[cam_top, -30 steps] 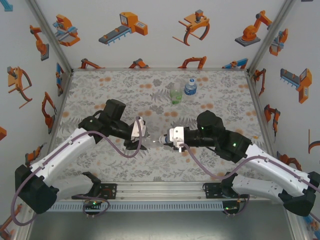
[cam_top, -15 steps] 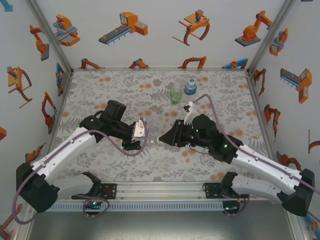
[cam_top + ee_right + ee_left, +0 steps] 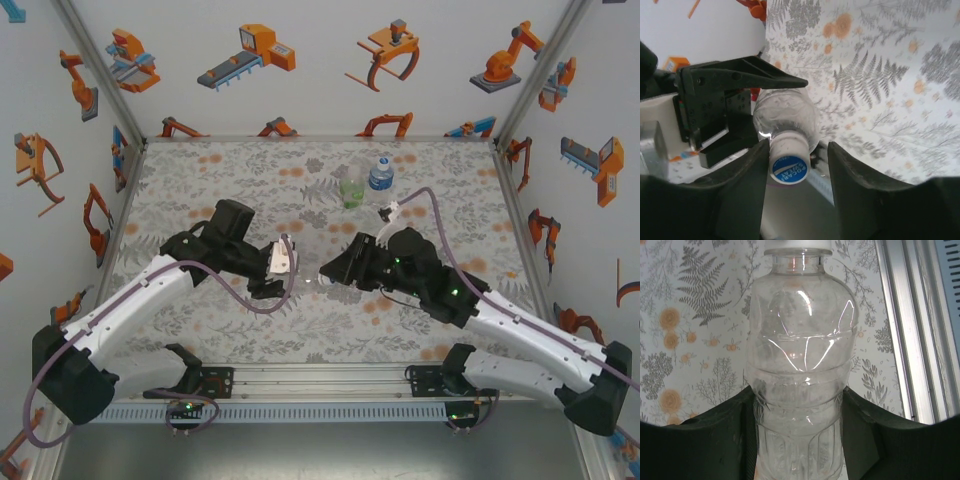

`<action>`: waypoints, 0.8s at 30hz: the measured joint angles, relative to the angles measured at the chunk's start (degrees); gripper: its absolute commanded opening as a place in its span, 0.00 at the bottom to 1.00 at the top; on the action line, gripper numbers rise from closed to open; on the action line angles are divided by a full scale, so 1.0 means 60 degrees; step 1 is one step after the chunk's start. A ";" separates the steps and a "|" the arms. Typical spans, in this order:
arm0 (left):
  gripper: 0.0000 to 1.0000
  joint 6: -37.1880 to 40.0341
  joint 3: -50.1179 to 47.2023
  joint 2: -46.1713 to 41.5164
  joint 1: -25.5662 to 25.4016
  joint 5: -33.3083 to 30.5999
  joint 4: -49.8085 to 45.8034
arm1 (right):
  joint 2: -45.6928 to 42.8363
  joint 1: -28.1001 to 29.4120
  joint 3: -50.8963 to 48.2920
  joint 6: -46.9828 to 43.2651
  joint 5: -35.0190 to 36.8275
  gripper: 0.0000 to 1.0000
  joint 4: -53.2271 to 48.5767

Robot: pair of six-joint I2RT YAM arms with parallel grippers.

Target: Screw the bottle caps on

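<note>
The left pincer [image 3: 799, 440] clamps the plain bottle [image 3: 802, 340], its cap [image 3: 788, 163] sitting inside the right pincer [image 3: 797, 150] (jaws parted).

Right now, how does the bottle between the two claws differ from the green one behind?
The plain bottle is clamped sideways in the left gripper; the green-label bottle stands upright on the table, untouched. The plain bottle has no label; the other wears a green one. The open right gripper flanks the plain bottle's white cap, not the green-label bottle's top. Both are small plastic bottles.

Both arms bent inward, tips nearly meeting, left pincer [image 3: 284, 284] clamped, right pincer [image 3: 795, 150] parted
</note>
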 measured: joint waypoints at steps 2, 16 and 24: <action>0.00 -0.0004 0.0000 -0.0004 -0.0018 0.0102 0.0091 | -0.0197 0.0000 0.0244 -0.1803 -0.0273 0.50 0.0015; 0.00 0.0087 0.0000 -0.0004 -0.0044 0.0401 0.0098 | -0.0306 0.0000 0.1133 -1.4298 -0.4353 0.47 -0.1137; 0.00 0.0175 0.0000 -0.0007 -0.0153 0.0437 0.0007 | -0.0189 0.0000 0.0539 -1.5839 -0.4360 0.41 -0.0889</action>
